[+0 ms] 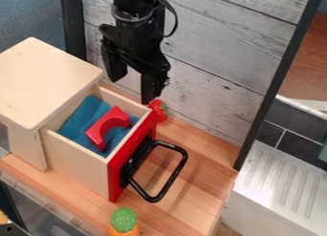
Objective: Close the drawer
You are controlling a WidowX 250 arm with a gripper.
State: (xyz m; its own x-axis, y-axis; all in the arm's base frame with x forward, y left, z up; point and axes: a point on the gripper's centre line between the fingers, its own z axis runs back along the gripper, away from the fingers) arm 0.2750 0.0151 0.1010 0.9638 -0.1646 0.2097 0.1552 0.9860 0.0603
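Cloth [88, 112] and arch [101, 129] inside drawer [76, 161], red toy [158, 112] alongside

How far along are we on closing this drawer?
Done: no closing shows; the drawer stands well out of its cabinet, the blue cloth and red arch inside exposed. In hand: nothing; the gripper hangs over the drawer's far side, fingers apart. Left: probably the whole push on the red front, until it meets the cabinet.
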